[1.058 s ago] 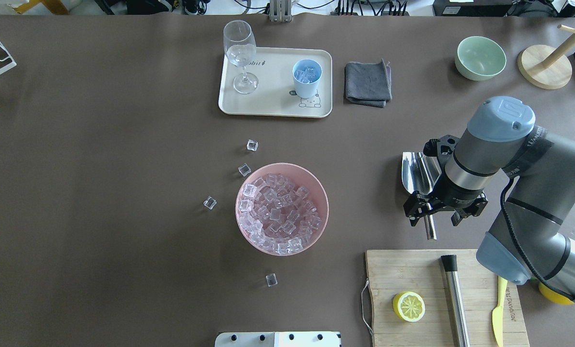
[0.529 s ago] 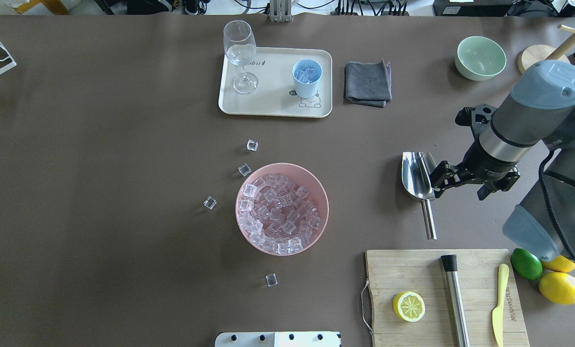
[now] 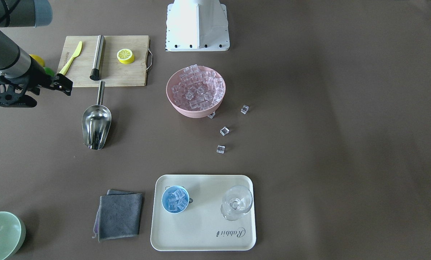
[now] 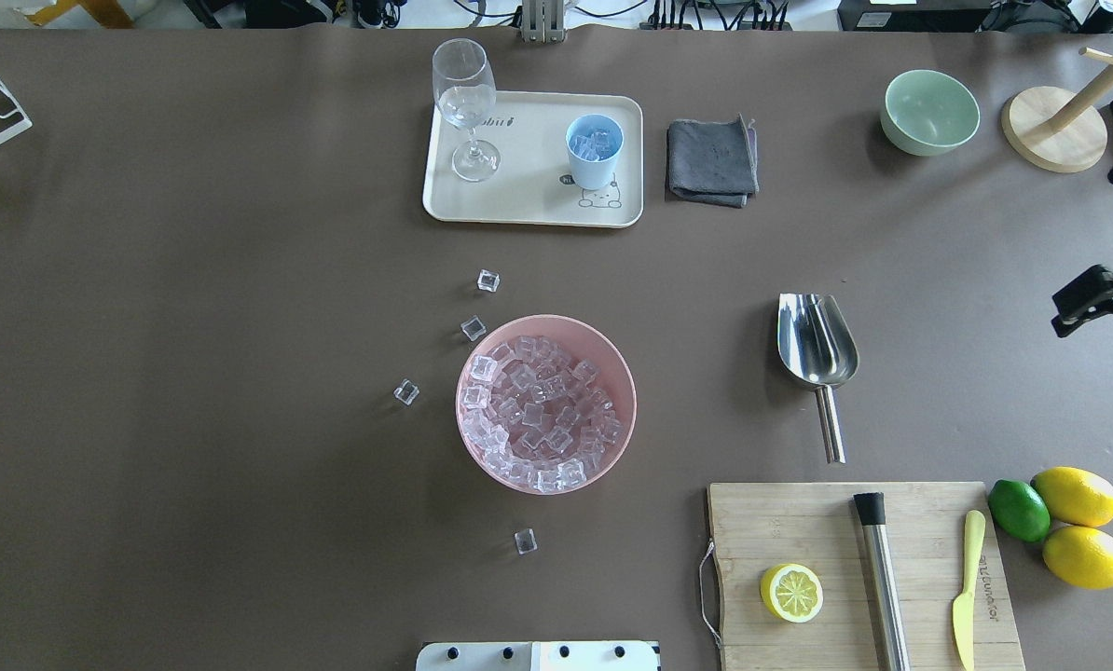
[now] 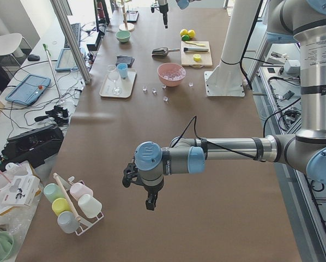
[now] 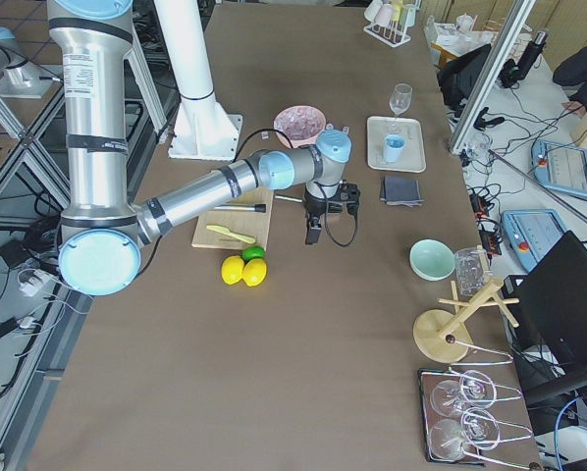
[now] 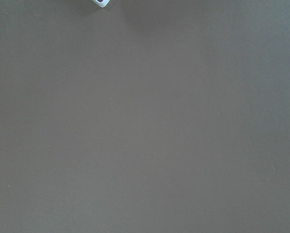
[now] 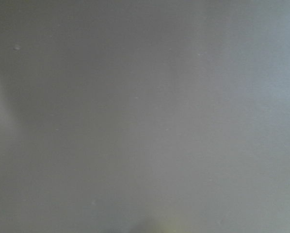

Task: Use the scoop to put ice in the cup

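Nearby, cloth [image 4: 711, 160] beside tray [image 4: 529, 207] w/ cup [image 4: 594, 154], glass [image 4: 466, 102].

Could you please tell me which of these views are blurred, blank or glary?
Right wrist-mounted view: soft and featureless, a grey-brown surface with a pale smear at its left edge. Left wrist-mounted view: nearly blank, one small white object at the top edge. Exterior front-facing view: the white robot base is blown out. Overhead exterior view: crisp, with bright reflections on the scoop.

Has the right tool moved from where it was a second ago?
Yes. In the overhead view the right tool has swung rightward, away from the shiny stainless-steel scoop, to the frame's edge.
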`<action>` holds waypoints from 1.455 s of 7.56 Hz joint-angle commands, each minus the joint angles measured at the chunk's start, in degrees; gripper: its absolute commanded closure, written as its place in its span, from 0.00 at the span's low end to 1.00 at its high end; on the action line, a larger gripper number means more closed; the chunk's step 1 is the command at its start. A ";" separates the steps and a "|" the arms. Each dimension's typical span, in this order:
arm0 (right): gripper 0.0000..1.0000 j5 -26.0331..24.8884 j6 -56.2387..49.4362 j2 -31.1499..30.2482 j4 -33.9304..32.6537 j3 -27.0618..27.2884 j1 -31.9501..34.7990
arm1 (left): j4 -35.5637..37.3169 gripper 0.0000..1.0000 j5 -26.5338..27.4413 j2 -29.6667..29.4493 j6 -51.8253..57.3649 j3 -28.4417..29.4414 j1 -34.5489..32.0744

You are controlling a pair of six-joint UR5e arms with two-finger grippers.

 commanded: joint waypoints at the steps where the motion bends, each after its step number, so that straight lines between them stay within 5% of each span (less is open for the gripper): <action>1: 0.00 0.21 -23.24 -5.22 -0.10 -8.83 17.97 | 2.87 0.02 -0.68 -0.04 -0.36 -0.59 -1.42; 3: 0.00 -0.31 -31.05 -6.19 -0.10 -14.57 24.87 | 7.64 0.02 -2.97 0.04 -0.44 -2.97 -1.86; 11: 0.00 0.22 -30.11 -5.66 2.27 -14.41 26.92 | 7.38 0.02 -3.06 -0.04 -8.62 -2.10 -2.74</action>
